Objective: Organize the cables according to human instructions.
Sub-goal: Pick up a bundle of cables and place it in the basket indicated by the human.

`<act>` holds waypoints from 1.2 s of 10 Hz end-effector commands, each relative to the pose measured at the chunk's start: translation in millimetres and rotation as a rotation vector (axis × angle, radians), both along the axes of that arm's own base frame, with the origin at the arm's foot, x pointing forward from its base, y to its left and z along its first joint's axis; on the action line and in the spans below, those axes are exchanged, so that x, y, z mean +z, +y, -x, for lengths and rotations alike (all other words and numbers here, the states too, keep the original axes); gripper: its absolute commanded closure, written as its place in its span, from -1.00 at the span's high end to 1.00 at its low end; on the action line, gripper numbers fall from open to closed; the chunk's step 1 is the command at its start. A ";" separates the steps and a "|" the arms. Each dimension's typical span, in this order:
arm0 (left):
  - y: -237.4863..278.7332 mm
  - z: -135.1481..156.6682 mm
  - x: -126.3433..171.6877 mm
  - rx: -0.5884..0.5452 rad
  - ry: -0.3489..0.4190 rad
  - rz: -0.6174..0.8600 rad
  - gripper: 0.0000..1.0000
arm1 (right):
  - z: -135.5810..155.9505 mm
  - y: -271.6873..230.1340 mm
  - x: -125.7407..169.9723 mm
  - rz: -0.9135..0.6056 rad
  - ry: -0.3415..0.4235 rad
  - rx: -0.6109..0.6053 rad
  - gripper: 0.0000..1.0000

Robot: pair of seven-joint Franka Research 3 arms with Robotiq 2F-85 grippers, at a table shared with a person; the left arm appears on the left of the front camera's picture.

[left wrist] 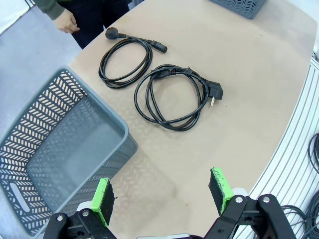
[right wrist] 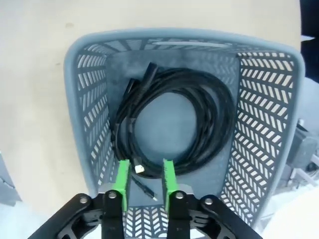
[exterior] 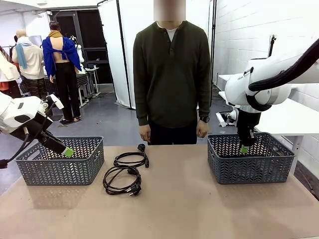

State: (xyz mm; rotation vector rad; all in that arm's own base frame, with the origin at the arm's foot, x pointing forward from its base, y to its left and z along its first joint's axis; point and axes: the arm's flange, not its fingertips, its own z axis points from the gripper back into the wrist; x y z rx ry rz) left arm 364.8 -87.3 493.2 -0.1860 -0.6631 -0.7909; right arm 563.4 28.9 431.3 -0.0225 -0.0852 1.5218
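Two coiled black cables lie on the table's middle, one nearer the human and one closer to me. Another coiled cable rests inside the right grey basket. My right gripper hangs in that basket just above the coil, its jaws a narrow gap apart, and a plug end shows between the pads without touching them. My left gripper stands wide open and holds nothing, above the near edge of the left grey basket.
The human stands at the far side of the table with both hands hanging down by the edge. Bare tabletop stretches in front of the two loose cables and between the baskets.
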 end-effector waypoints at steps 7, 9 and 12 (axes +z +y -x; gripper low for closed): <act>0.5 -0.8 -0.3 0.011 0.003 0.005 1.00 | -11.5 -4.0 22.5 -0.046 0.027 -0.037 1.00; 0.5 -0.8 -0.3 0.011 0.003 0.005 1.00 | -16.6 -4.7 24.5 -0.044 0.005 -0.096 1.00; 0.5 -0.8 -0.3 0.011 0.003 0.005 1.00 | -6.7 -5.2 22.1 -0.041 0.011 -0.038 1.00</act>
